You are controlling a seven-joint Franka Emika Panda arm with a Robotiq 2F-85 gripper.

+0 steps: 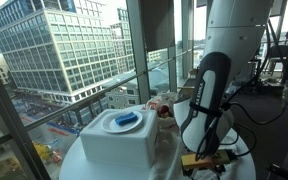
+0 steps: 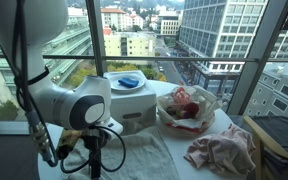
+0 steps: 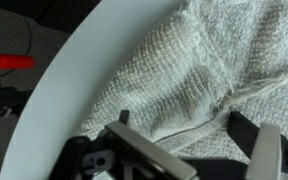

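Note:
My gripper hangs open just above a white woven towel that lies rumpled on a round white table. Its two dark fingers straddle a fold of the towel, with nothing between them. In both exterior views the arm bends low over the table's near part, with the gripper pointing down over the towel. In an exterior view the gripper sits low behind the arm's black-and-white wrist.
A white box with a blue object on top stands near the window. Beside it are a clear bag of red items and a pink cloth. Glass walls bound the far side. A red-tipped object lies off the table edge.

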